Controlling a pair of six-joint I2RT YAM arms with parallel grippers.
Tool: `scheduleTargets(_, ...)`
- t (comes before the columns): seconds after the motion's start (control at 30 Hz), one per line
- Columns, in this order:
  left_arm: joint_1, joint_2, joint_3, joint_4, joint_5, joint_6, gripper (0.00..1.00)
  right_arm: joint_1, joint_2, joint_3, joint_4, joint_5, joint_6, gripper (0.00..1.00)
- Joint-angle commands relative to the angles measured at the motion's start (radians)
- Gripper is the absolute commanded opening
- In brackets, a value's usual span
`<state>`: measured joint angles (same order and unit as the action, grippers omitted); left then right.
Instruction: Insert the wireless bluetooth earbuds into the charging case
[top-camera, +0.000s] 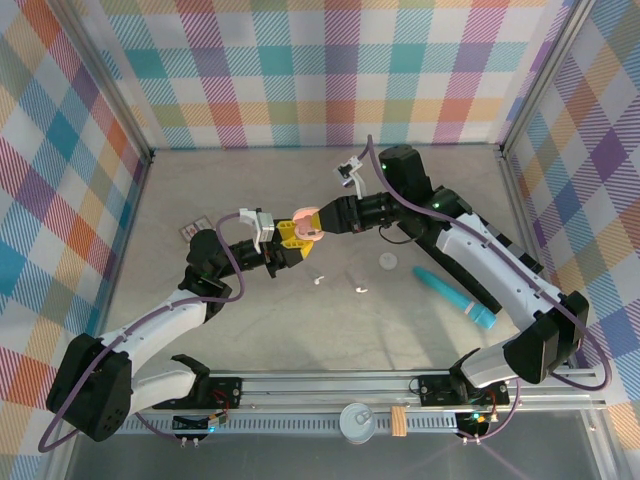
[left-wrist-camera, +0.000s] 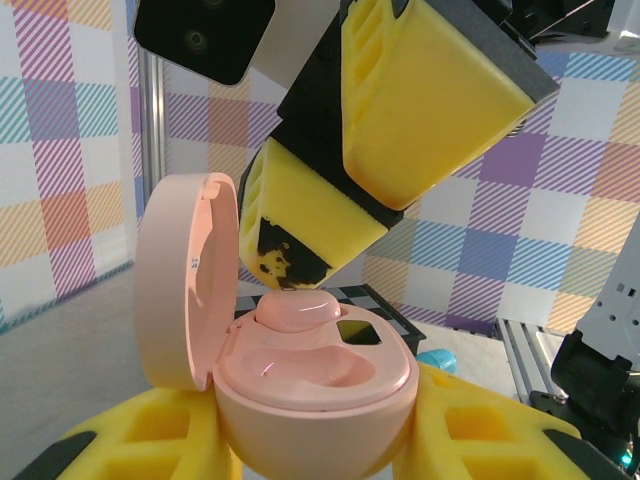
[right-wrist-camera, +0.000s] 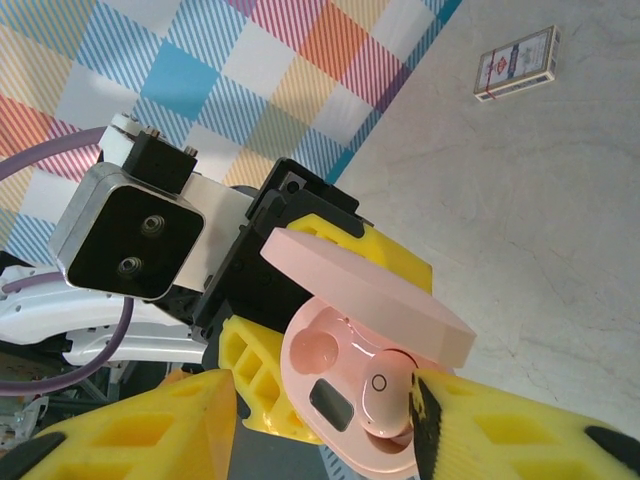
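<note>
Pink charging case (left-wrist-camera: 315, 400) is clamped by left claw (left-wrist-camera: 303, 445); slick earbud (left-wrist-camera: 297, 310) (likely best side-pinched) is touched by parted right claw (right-wrist-camera: 325, 400).

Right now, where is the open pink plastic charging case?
Top view: the pink case sits mid-table in the left gripper, the right gripper reaching in from the right.

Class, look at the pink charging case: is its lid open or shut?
Open. The lid stands swung back from the pink charging case, baring the wells, with one pink earbud sitting in a well.
</note>
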<state>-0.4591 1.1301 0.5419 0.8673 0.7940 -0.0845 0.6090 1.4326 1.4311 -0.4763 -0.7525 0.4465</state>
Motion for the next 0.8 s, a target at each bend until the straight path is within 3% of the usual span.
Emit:
scheduleTargets(0.0,0.008,-0.026,0.026,0.037,0.009,0.024,0.25,0.000,-0.011,0.036,-0.016,0.016,-0.030,0.52)
scheduleTargets(0.17,0.025,-0.046,0.007,0.033,-0.015,0.036,0.25,-0.032,-0.109,-0.022,-0.011,0.069,-0.069,0.56)
scheduleTargets(0.4,0.042,-0.086,0.004,0.001,-0.015,0.042,0.25,-0.199,-0.278,-0.254,0.134,0.107,0.091,0.60)
scheduleTargets(0.6,0.043,-0.095,0.000,0.027,-0.003,0.016,0.25,-0.233,-0.077,-0.238,0.117,0.155,0.147,0.58)
scheduleTargets(0.77,0.043,-0.113,-0.011,0.037,-0.001,-0.003,0.25,-0.187,0.158,-0.131,0.087,0.140,0.028,0.57)
